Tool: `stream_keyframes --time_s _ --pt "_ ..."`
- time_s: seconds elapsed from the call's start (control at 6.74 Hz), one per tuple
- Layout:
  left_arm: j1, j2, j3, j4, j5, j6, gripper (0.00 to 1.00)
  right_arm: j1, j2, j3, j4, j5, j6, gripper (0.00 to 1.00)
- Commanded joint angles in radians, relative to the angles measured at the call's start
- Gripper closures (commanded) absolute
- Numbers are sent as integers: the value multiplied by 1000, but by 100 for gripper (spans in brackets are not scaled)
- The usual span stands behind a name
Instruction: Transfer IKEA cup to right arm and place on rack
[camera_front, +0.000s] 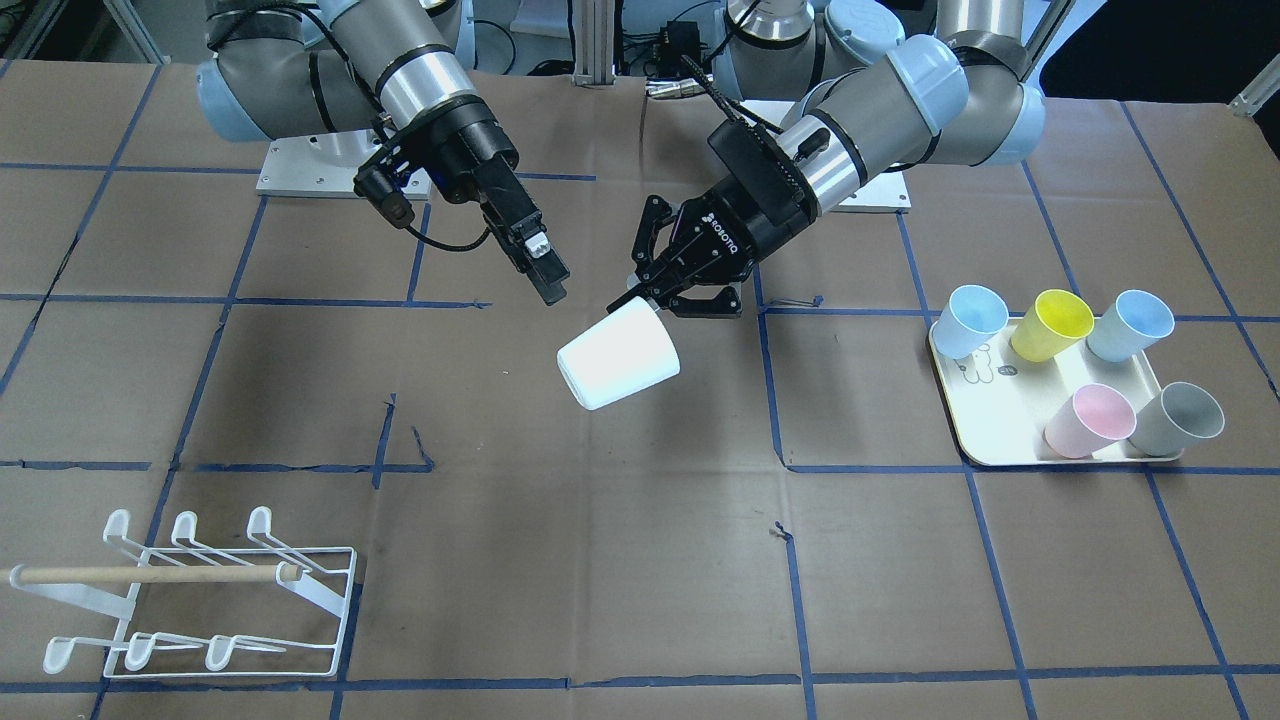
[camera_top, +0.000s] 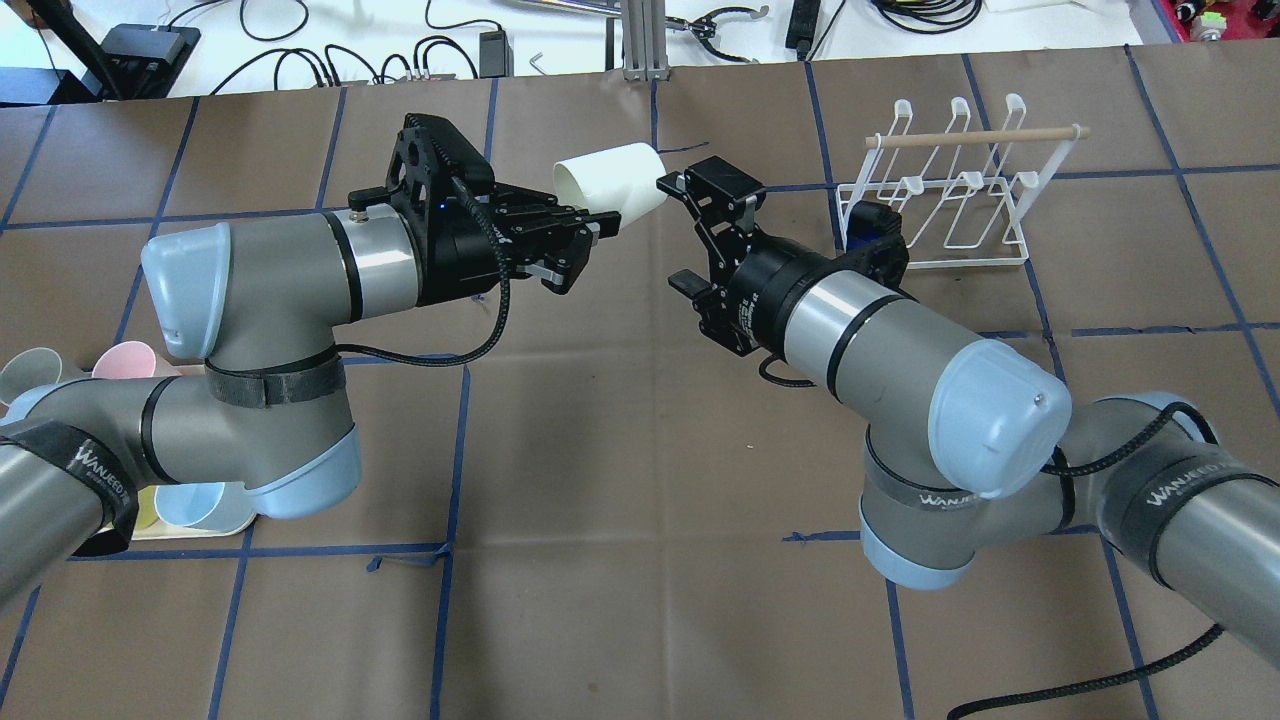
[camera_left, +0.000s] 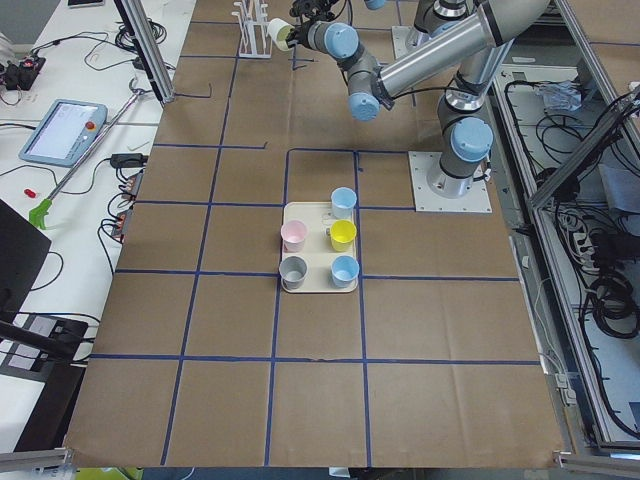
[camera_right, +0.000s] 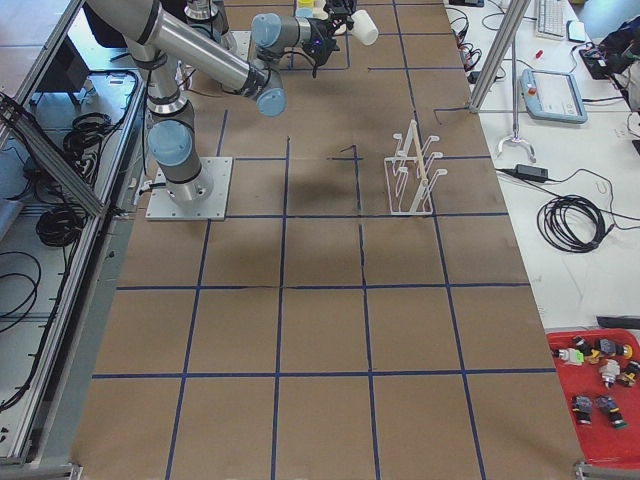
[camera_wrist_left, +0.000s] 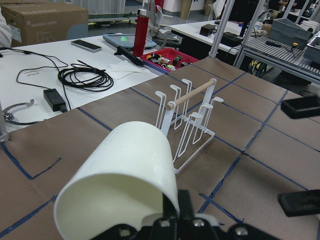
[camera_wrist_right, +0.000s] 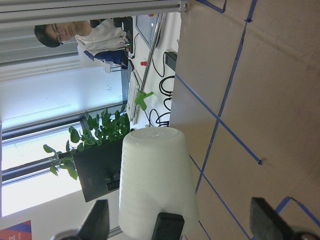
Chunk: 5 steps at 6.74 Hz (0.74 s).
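Although the right arm (camera_top: 900, 350) is extended toward the handover, I judge the task under halfway: the rack (camera_top: 940, 200), well apart behind its fingers (camera_top: 715, 185), carries no cup. The white IKEA cup (camera_top: 610, 178) hangs on its side in the air, rim pinched by the clenched left gripper (camera_top: 590, 235), base just ahead of the right gripper (camera_top: 685, 232), which is spread wide around nothing. Left: 1 grasp, 1 release, then the hanging.

Robotics lab, no doubt: bench (camera_front: 600, 560) papered brown, gridded in blue tape (camera_front: 770, 380), left arm (camera_top: 250, 290) and right arm (camera_top: 900, 350) bolted to it, teach pendant (camera_right: 555, 95) and coiled cables (camera_right: 570, 222) out on the white side table (camera_right: 600, 150).
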<state>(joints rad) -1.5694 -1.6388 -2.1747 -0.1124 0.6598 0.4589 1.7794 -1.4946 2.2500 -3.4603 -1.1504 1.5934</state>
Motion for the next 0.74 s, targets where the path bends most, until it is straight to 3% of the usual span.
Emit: stream_keyframes --time_s 0.0,0.59 --pt "-6 5 -7 5 -2 -2 100 14 53 -49 3 0 -1 0" --pt "-6 5 -7 5 -5 -3 100 14 120 -125 4 -2 -1 1"
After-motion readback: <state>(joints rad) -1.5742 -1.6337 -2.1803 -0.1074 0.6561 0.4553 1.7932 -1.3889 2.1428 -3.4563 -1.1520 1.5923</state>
